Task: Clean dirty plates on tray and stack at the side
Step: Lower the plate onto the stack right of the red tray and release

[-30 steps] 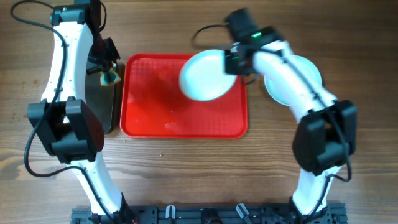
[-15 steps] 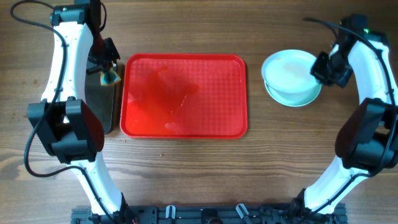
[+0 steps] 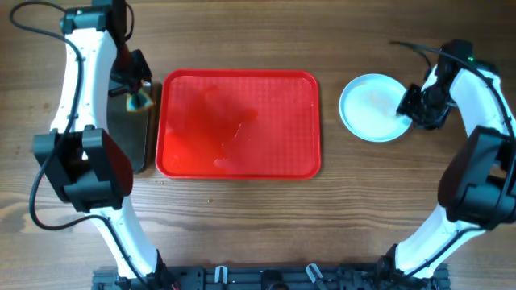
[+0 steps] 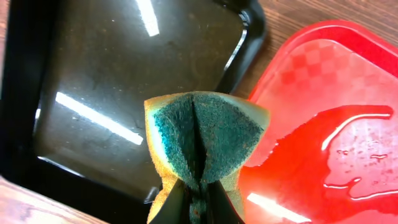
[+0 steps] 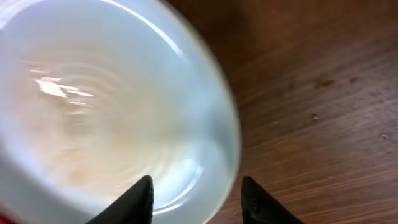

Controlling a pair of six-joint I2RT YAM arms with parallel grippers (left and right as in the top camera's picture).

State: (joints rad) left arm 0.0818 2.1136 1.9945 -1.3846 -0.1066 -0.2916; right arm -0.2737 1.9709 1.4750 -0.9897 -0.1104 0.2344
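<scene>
The red tray point(image 3: 274, 153) lies mid-table with no plates on it, only wet streaks. The plates point(image 3: 369, 106) lie to its right on the wood and show from above as one pale blue-rimmed disc. My right gripper point(image 3: 411, 109) is open at their right edge. In the right wrist view the plate point(image 5: 112, 106), with faint brownish marks, has its rim between my spread fingers point(image 5: 198, 200). My left gripper point(image 3: 139, 90) is shut on a yellow-green sponge point(image 3: 143, 100) over the black tray point(image 3: 129, 137). The sponge point(image 4: 202, 134) shows folded in the jaws point(image 4: 196, 202).
The black tray point(image 4: 93, 74) sits against the red tray's left edge point(image 4: 348, 93); both look wet. Bare wooden table lies around the plates point(image 5: 323, 112) and in front of the trays.
My right gripper carried a plate from above the red tray's far right corner to the pile at the right and set it down flat. The left arm has not moved.
</scene>
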